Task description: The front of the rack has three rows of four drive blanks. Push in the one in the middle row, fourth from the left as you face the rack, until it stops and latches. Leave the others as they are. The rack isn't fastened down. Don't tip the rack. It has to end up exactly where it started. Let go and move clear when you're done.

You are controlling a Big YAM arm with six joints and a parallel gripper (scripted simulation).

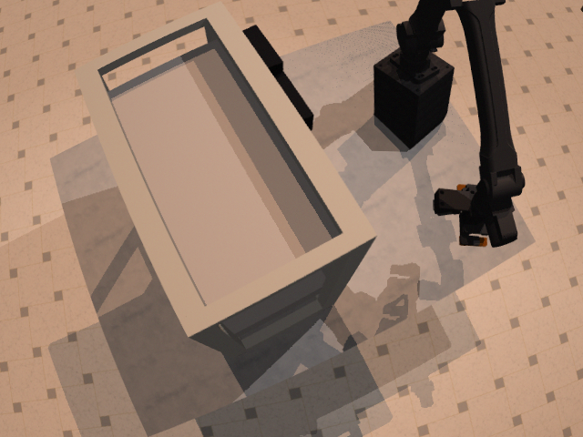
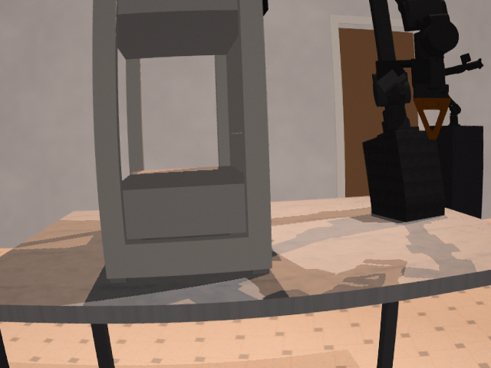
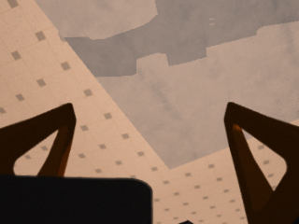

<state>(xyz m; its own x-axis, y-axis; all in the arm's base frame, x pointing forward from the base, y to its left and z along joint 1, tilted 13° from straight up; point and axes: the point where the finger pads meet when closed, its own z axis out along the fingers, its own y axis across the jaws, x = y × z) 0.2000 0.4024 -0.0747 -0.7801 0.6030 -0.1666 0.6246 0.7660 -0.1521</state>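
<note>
The beige rack [image 1: 301, 141] [image 2: 258, 158] stands upright on the table [image 1: 400, 198] [image 2: 337, 241] [image 3: 196, 103]. The top camera looks down through its open top. The exterior view shows its open side. Its front faces the arm's base [image 1: 414, 103] [image 2: 404, 174]. Only a black strip of drive blanks [image 1: 278, 66] [image 2: 265, 4] shows sticking out of the front near the top. I cannot tell the single blanks apart. My gripper [image 1: 472, 215] [image 2: 431, 130] [image 3: 149, 111] is open wide and empty. It points down over the table, well to the right of the rack.
The table's edge runs close under the gripper in the wrist view, with tiled floor [image 3: 56, 70] beyond it. A brown door [image 2: 357, 119] is in the back wall.
</note>
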